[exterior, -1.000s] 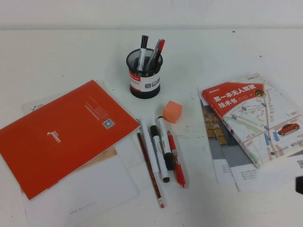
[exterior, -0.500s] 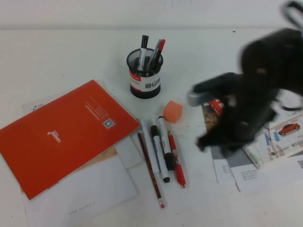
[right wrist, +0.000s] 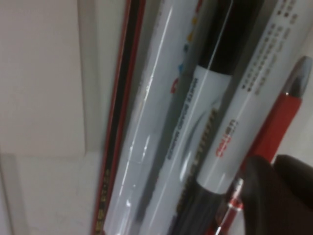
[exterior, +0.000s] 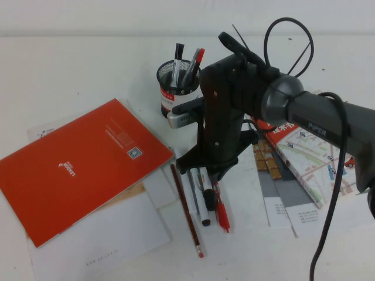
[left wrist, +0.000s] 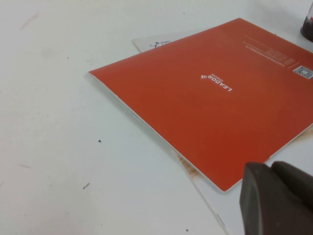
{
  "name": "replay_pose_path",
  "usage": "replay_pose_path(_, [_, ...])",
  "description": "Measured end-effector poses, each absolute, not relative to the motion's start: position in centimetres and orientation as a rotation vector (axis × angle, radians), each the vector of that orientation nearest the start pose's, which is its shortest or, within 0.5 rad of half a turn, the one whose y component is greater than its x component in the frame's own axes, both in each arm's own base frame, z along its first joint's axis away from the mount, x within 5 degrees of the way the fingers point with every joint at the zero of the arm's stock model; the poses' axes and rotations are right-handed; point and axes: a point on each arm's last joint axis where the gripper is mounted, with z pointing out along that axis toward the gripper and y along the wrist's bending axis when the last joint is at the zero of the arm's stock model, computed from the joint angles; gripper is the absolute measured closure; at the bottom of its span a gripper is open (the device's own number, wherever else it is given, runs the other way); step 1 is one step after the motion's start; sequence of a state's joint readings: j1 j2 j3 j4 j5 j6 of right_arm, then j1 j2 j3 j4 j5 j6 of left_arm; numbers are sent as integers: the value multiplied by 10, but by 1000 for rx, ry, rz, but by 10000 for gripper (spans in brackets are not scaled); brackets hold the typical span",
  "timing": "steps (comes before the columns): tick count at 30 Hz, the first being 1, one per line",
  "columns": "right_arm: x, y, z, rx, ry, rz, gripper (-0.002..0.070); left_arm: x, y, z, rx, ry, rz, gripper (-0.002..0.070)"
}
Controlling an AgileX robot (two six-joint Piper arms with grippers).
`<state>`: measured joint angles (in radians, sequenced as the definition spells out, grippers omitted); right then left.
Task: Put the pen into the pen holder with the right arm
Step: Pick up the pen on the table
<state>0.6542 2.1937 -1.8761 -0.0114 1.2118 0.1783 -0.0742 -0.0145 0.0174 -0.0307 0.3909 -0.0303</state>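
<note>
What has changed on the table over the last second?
The right arm swept in from the right; its right gripper now hangs low over the pens, nothing gripped yet. It hides the orange cube. Pens, pen holder, red notebook and left gripper stayed put.

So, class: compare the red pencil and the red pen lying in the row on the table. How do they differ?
The red pencil is thin and long, reaching nearest the table's front edge; the red pen is thicker and shorter. The pencil lies at the row's left end, the pen at its right, partly under the right gripper. Both lie flat. The left gripper sits by the orange notebook.
</note>
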Motion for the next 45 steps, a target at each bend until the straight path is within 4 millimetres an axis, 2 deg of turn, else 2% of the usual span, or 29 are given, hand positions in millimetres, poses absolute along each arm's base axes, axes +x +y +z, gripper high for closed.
replay_pose_path(3, [364, 277, 205, -713, 2928, 55, 577, 52, -5, 173, 22, 1878, -104, 678])
replay_pose_path(7, [364, 276, 205, -706, 2933, 49, 409, 52, -5, 173, 22, 1878, -104, 678])
replay_pose_path(10, [365, 275, 205, -690, 2926, 14, 368, 52, -5, 173, 22, 1878, -104, 678])
replay_pose_path(18, [368, 271, 204, -669, 2912, -53, 388, 52, -5, 173, 18, 1879, -110, 677])
replay_pose_path(21, [370, 272, 196, -667, 2930, -62, 388, 52, -5, 173, 18, 1879, -110, 678])
replay_pose_path(34, [370, 277, 190, -638, 2964, 18, 395, 52, -5, 173, 16, 1879, -112, 678])
replay_pose_path(37, [368, 280, 182, -625, 3005, 53, 414, 52, -5, 173, 16, 1879, -112, 678])
replay_pose_path(42, [368, 280, 180, -627, 3010, 49, 465, 52, -5, 173, 16, 1879, -112, 677])
replay_pose_path(45, [368, 280, 181, -623, 3008, 51, 554, 52, -5, 173, 15, 1879, -114, 677])
